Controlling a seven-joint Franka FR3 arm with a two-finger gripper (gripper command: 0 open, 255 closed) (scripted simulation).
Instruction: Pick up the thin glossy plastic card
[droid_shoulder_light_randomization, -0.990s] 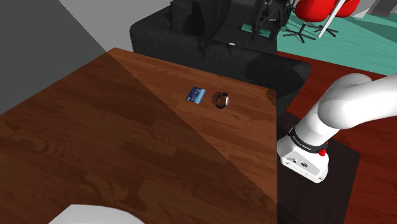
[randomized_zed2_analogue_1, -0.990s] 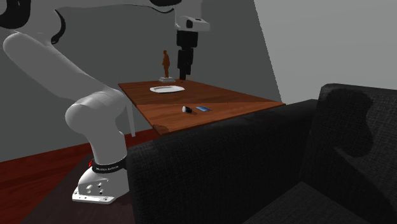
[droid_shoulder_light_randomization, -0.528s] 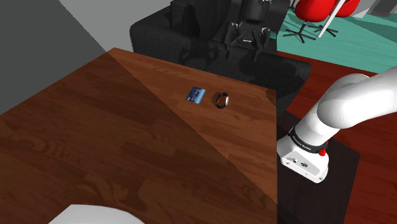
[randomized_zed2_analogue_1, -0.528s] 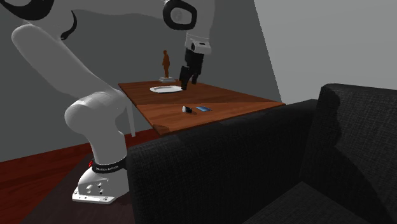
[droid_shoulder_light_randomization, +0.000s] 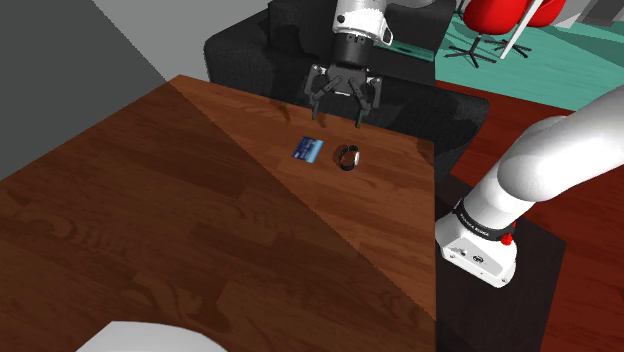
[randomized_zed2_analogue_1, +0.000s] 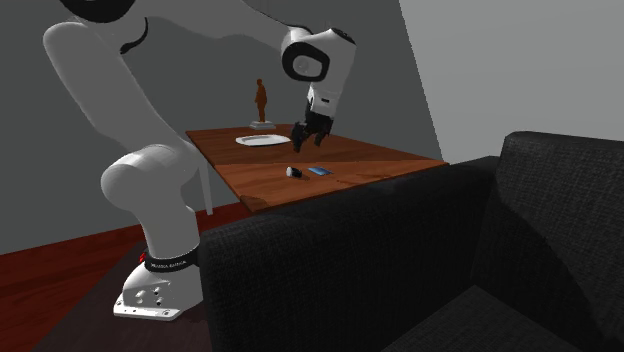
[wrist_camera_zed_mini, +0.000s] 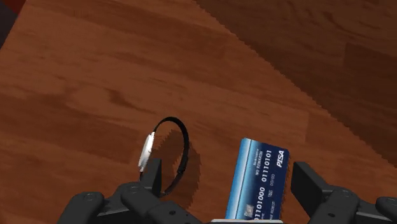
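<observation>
A thin blue card (droid_shoulder_light_randomization: 309, 149) with white numbers lies flat on the dark wooden table (droid_shoulder_light_randomization: 180, 220), close to the edge by the sofa. It also shows as a small blue patch, the card (randomized_zed2_analogue_1: 319, 171), in the second exterior view. In the wrist view the card (wrist_camera_zed_mini: 257, 179) lies between my open fingers, nearer the right one, untouched. My gripper (droid_shoulder_light_randomization: 339, 117) hangs above the table just beyond the card, open and holding nothing. From the other side my gripper (randomized_zed2_analogue_1: 303, 146) hovers over the card and the watch.
A black wristwatch with a white face (droid_shoulder_light_randomization: 347, 156) lies right beside the card, watch (wrist_camera_zed_mini: 164, 154) near my left finger. A black sofa (droid_shoulder_light_randomization: 300, 50) stands along the table's far edge. A white plate (randomized_zed2_analogue_1: 263, 140) and a brown figurine (randomized_zed2_analogue_1: 261, 101) stand farther along the table.
The arm has swung down from high over the sofa toward the table. The gripper now hangs low above the card and watch, its fingers apart. The card and watch have not moved.
</observation>
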